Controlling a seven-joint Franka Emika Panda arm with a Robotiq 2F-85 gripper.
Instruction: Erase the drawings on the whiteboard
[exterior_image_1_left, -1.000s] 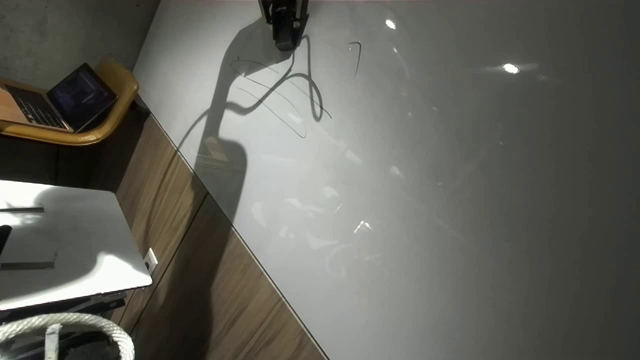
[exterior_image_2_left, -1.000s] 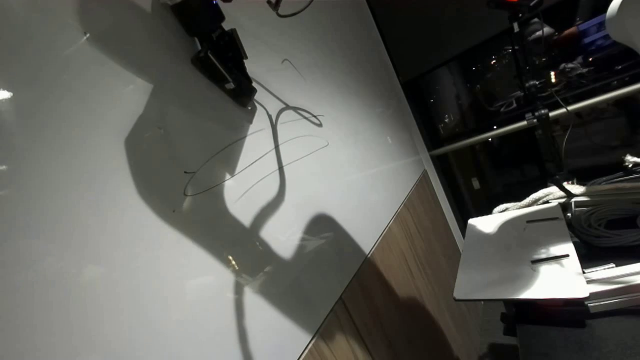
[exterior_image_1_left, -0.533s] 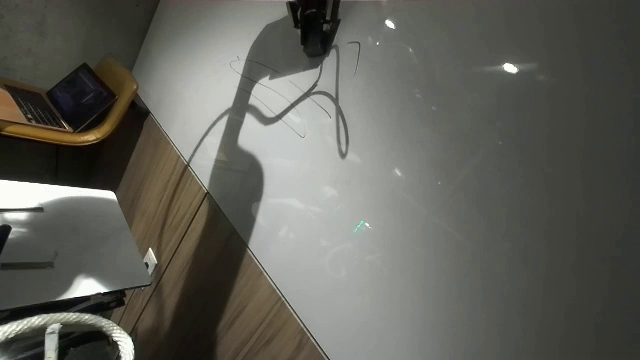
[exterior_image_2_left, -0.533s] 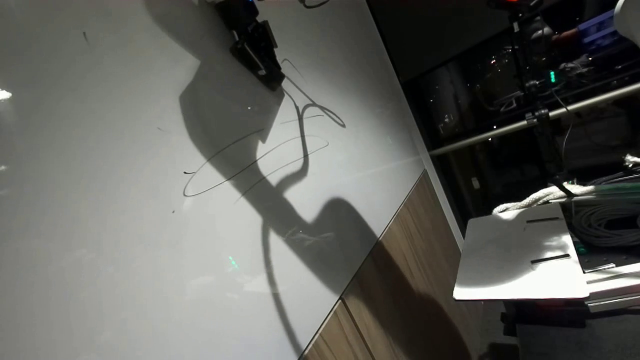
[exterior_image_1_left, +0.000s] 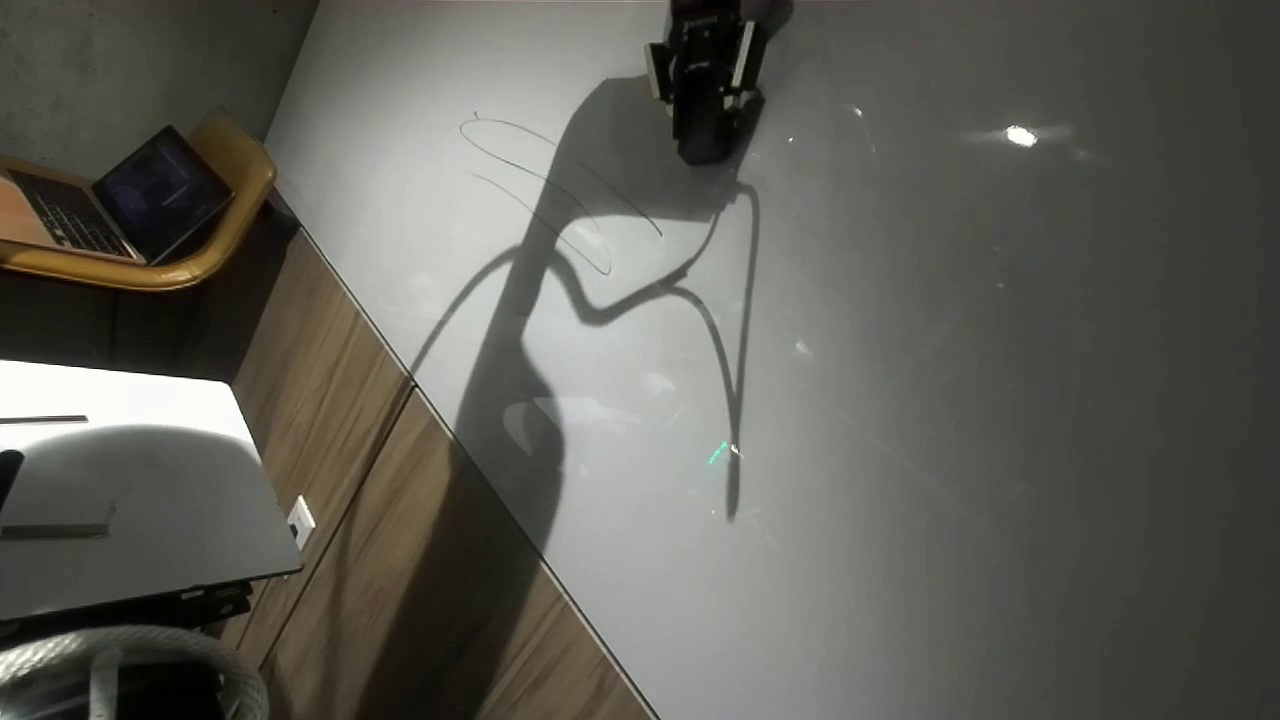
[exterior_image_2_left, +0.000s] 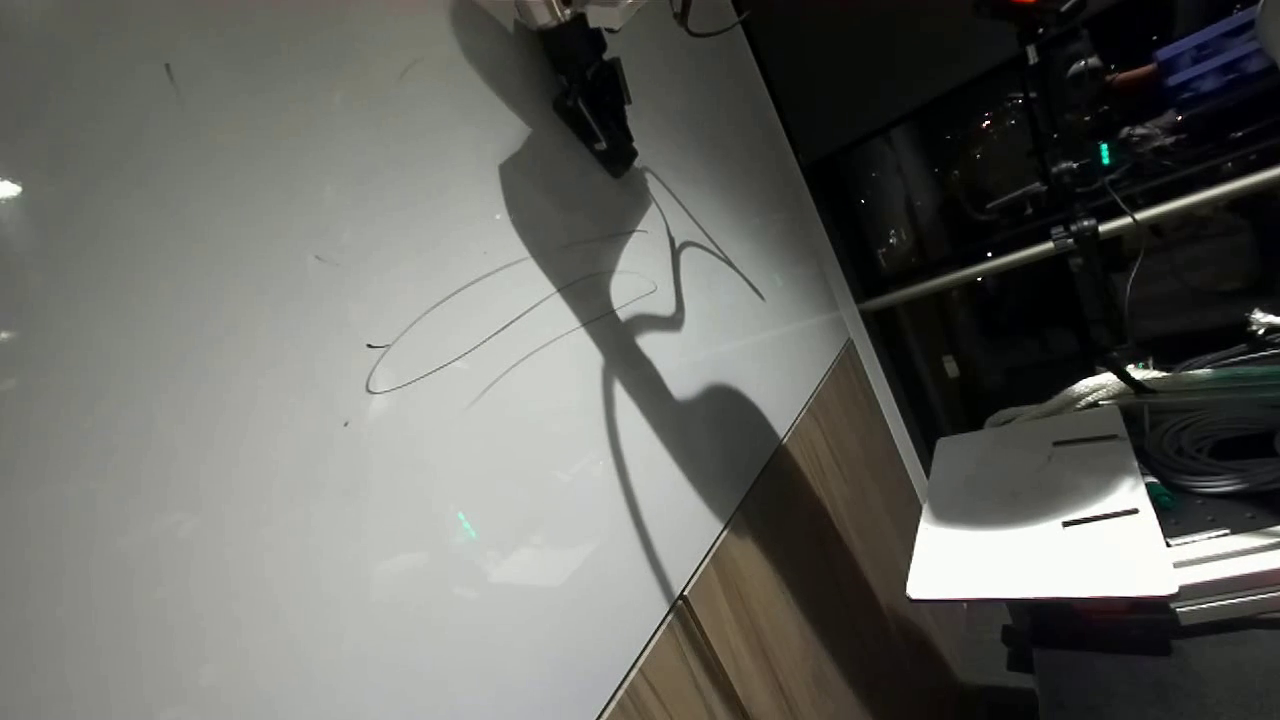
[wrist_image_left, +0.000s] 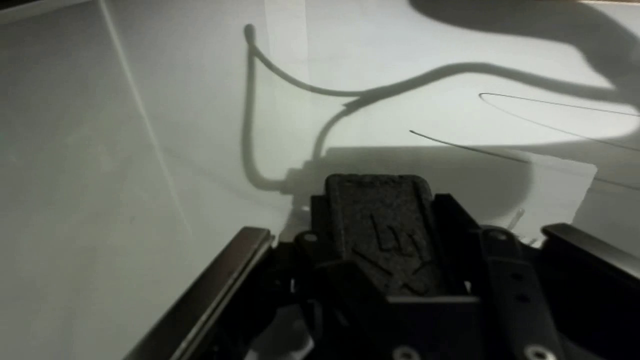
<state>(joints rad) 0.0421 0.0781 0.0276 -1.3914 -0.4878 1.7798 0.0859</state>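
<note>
The hand (wrist_image_left: 381, 210) grips a grey block (wrist_image_left: 382, 200) bearing dark, illegible strokes (wrist_image_left: 376, 232).

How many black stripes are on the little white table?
2. In an exterior view, both sit toward the right side of the little white table: the upper stripe near its top edge, the lower stripe below that. Faint ones might not show in its brightest part.

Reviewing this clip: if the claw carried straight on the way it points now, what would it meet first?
Most likely the whiteboard, with the dark block gripped in the claw leading; whether they touch now is unclear.
</note>
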